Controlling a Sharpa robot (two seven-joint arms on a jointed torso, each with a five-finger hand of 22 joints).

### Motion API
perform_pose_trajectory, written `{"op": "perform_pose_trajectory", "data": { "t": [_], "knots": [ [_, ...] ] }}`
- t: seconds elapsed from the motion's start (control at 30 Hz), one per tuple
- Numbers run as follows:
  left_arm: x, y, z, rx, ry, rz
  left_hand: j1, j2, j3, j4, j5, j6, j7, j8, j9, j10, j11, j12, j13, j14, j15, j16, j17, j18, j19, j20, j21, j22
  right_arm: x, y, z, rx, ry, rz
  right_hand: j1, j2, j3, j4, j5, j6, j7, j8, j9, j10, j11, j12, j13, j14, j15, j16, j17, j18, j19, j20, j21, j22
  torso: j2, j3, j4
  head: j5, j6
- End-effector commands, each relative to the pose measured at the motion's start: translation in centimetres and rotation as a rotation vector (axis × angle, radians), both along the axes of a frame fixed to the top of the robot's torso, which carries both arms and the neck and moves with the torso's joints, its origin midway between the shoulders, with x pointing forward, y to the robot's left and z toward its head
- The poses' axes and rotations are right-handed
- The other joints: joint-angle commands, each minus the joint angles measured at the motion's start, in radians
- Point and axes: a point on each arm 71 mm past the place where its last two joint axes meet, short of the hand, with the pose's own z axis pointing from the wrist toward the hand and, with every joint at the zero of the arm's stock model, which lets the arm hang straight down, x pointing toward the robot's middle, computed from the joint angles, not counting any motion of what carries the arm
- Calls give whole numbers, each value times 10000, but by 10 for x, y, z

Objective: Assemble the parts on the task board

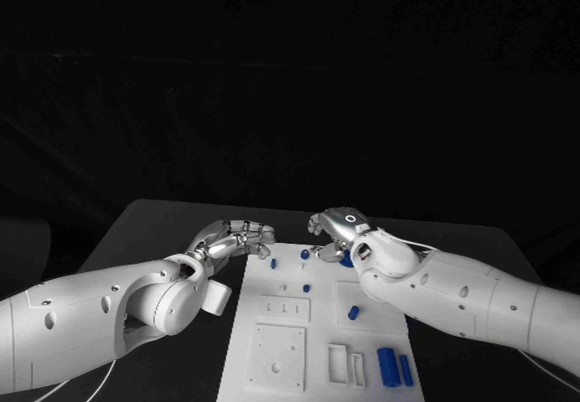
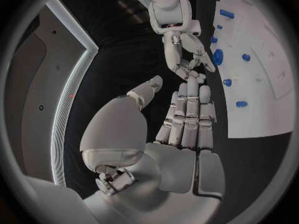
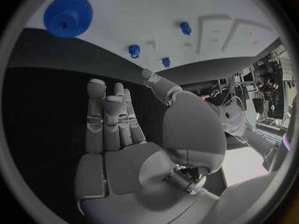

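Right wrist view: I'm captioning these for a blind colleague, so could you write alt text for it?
The robot's right hand, palm up with fingers bent and holding nothing, sits over the black table beside the white task board. On the board lie a large blue gear and three small blue parts.

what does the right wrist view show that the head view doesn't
Right wrist view alone: the teeth on the round blue gear and the right hand's empty palm with fingers bent. Head view alone: the left hand off the board's far left corner, and two long blue cylinders lying near the front right. Both show the white task board and small blue pegs.
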Motion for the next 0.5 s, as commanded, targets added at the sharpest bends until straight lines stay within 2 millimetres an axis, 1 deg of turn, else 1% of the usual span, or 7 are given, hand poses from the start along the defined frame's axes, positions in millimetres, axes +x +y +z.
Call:
{"op": "perform_pose_trajectory", "data": {
  "t": [0.03,0.2,0.33,0.4,0.43,0.47,0.5],
  "knots": [
    [1,3,3,-56,-141,5,-73,20,5,-61,-47,-3,52,-68,-9,14,72,-38,-8,-33,65,-53,13,135,-85,-19,-68,1,-4,-14,10,754,462,221,160,-1,-3,53,18,27,-10,-9,-7,340,-33,196,111,-8,-107,67,-26,533,25,-22,-29,111,-1,70,-129,43,91],
    [5,8,2,-14,-188,119,-66,13,11,-72,-47,1,51,-67,-9,16,72,-41,-7,-35,65,-59,17,135,-89,-19,-70,2,-3,-52,18,1175,1867,-62,155,40,-175,135,74,-124,16,-97,-42,1252,-381,720,635,13,-470,163,-41,533,128,-49,-16,117,-48,123,-277,4,160],
    [6,10,2,14,-184,170,-61,14,16,-77,-46,2,50,-66,-10,18,72,-43,-7,-30,65,-59,21,136,-88,-19,-69,2,0,-80,16,1720,2875,-594,32,126,-603,91,305,-258,-123,-162,-47,1625,-559,1410,1801,-57,-618,299,35,533,224,-155,-107,44,-75,157,-368,-31,167],
    [6,10,2,4,-186,149,-60,14,18,-79,-46,3,50,-66,-10,18,72,-44,-7,-28,64,-59,23,136,-88,-19,-68,3,1,-88,14,1632,3085,-703,-87,143,-920,62,602,-317,-208,-189,-41,2127,-695,2326,2845,-44,-770,404,104,533,335,-165,-88,44,-80,185,-410,-78,159],
    [5,10,2,10,-210,127,-60,14,18,-80,-46,3,50,-66,-10,18,72,-44,-7,-27,64,-60,24,136,-88,-19,-68,3,3,-91,12,1517,3199,-761,-128,105,-1190,-52,728,-362,-342,-219,-41,2357,-805,3404,3969,-74,-771,421,127,533,337,-200,-130,22,-80,191,-417,-110,151],
    [5,10,2,6,-222,114,-59,14,19,-81,-46,3,50,-67,-10,18,72,-45,-7,-27,64,-60,25,136,-88,-19,-68,3,5,-94,11,1439,3290,-819,-141,273,-1289,-76,816,-380,-309,-242,-45,2117,-808,4261,4799,-41,-898,454,145,533,405,-203,-127,13,-72,213,-440,-114,153],
    [6,10,2,4,-227,116,-59,14,19,-81,-46,2,50,-67,-10,18,72,-45,-7,-27,64,-60,25,136,-88,-19,-68,3,6,-96,10,1399,3321,-867,-181,342,-1409,-121,880,-357,-340,-247,-42,1648,-774,5367,5880,-20,-905,503,178,533,459,-212,-124,11,-64,233,-459,-97,157]
  ]
}}
